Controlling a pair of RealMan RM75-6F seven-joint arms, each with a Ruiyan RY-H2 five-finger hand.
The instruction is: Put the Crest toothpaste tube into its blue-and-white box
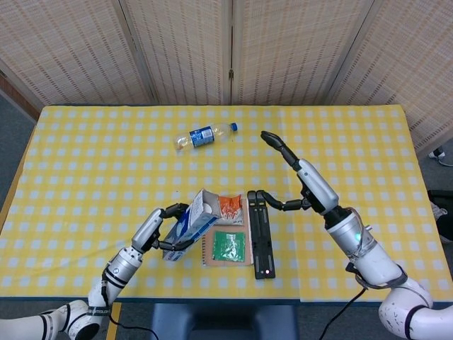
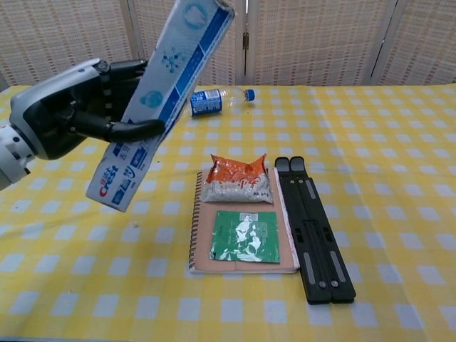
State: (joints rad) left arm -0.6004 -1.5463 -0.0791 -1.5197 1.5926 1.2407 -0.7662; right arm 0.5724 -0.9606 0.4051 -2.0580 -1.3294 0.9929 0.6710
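Observation:
My left hand [image 1: 159, 230] [image 2: 68, 110] grips the blue-and-white Crest box [image 1: 192, 221] [image 2: 158, 100] and holds it tilted above the table, its upper end toward the middle. The toothpaste tube does not show in either view; the box's upper end [image 2: 208, 8] looks filled. My right hand [image 1: 287, 177] hovers open over the table to the right of the box, fingers spread, holding nothing. The chest view does not show it.
A spiral notebook [image 2: 242, 235] lies at the table's middle with an orange snack bag [image 2: 237, 178] and a green packet [image 2: 244, 236] on it. A black folding stand [image 2: 313, 228] lies beside it. A small water bottle [image 1: 204, 135] lies further back.

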